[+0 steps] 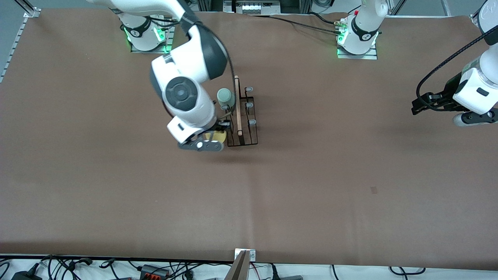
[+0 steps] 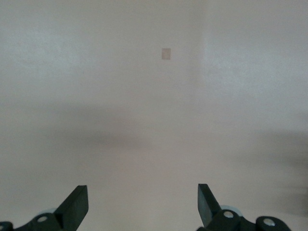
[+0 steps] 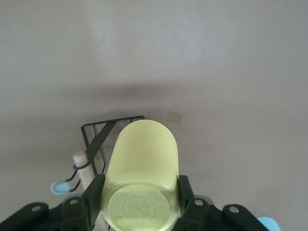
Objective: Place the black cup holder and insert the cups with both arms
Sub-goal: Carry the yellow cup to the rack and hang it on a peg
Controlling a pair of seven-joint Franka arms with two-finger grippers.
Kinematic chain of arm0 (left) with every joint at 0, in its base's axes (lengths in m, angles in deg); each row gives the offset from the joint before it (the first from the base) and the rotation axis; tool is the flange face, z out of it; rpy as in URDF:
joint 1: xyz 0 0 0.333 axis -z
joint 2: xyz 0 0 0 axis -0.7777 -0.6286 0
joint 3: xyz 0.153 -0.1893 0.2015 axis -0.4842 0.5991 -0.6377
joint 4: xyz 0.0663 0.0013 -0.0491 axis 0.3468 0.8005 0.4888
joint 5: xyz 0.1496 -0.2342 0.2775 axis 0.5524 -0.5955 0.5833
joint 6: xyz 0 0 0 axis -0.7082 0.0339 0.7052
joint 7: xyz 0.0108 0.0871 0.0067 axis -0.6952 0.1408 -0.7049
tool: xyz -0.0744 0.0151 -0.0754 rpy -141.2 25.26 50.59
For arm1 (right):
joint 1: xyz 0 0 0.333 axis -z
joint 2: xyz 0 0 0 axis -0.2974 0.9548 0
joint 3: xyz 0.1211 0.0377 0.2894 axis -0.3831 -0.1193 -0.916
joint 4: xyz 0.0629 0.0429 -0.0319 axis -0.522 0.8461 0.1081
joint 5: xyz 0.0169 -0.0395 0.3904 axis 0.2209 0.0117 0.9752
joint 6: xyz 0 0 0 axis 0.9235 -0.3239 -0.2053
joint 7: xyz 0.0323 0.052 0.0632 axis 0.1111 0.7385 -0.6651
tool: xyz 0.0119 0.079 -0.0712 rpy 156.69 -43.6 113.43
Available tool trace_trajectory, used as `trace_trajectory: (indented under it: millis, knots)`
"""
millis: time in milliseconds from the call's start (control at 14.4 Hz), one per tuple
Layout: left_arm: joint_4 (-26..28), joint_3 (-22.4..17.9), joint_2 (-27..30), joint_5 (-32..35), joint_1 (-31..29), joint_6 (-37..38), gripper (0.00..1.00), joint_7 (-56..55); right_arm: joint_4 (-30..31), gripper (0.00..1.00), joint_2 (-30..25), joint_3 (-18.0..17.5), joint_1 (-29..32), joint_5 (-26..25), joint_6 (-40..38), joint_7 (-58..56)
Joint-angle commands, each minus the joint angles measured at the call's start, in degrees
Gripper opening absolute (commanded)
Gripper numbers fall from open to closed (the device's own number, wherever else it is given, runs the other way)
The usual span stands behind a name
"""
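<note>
Black cup holder upright mid-counter, mint cup on a peg, right hand pinching yellow cup over holder's near end, left hand spread, waiting above counter at left arm's end.

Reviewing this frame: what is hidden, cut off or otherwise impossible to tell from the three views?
- Front view: the right arm covers most of the yellow cup held by the right gripper, so whether it is over a peg of the black cup holder cannot be told.
- Right wrist view: the bottom edge cuts off the holder; a blue object at the corner cannot be identified.
- Left wrist view: the left gripper, open, shows only bare table; no task objects.
- The green cup: its seating is unclear.
</note>
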Motion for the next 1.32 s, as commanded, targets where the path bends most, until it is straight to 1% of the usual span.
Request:
trace_trajectory:
  millis: [0,208,347,486,695,903,973,1042,1112,1251]
  knots:
    - [-1.1,0.7,-0.4,-0.2,-0.6,0.3,1.0,-0.2,0.4,0.25,0.3,0.2,-0.5,-0.1,-0.7,1.4]
    - [-1.1,0.7,-0.4,-0.2,-0.6,0.3,1.0,-0.2,2.1,0.25,0.7,0.2,-1.6,1.5,-0.6,1.5]
    - [-1.1,0.7,-0.4,-0.2,-0.6,0.3,1.0,-0.2,2.5,0.25,0.8,0.1,-1.8,1.7,-0.7,1.3]
    - [-1.1,0.7,-0.4,-0.2,-0.6,0.3,1.0,-0.2,3.0,0.25,0.8,-0.2,-2.2,3.0,-0.7,1.5]
    - [-1.1,0.7,-0.4,-0.2,-0.6,0.3,1.0,-0.2,3.4,0.25,1.0,-0.2,-2.3,3.1,-0.7,1.5]
    - [-1.1,0.7,-0.4,-0.2,-0.6,0.3,1.0,-0.2,3.4,0.26,2.5,-0.2,-2.2,3.2,0.1,1.6]
    - [-1.1,0.7,-0.4,-0.2,-0.6,0.3,1.0,-0.2,3.4,0.31,2.8,-0.2,-2.2,3.2,0.2,1.3]
    - [-1.1,0.7,-0.4,-0.2,-0.6,0.3,1.0,-0.2,3.4,0.68,3.2,-0.2,-2.1,3.2,0.2,1.5]
    - [-1.1,0.7,-0.4,-0.2,-0.6,0.3,1.0,-0.2,3.3,1.0,3.4,-0.2,-2.1,3.3,0.2,1.8]
    - [-1.1,0.7,-0.4,-0.2,-0.6,0.3,1.0,-0.2,3.1,1.0,3.0,0.1,-1.3,5.1,0.0,1.9]
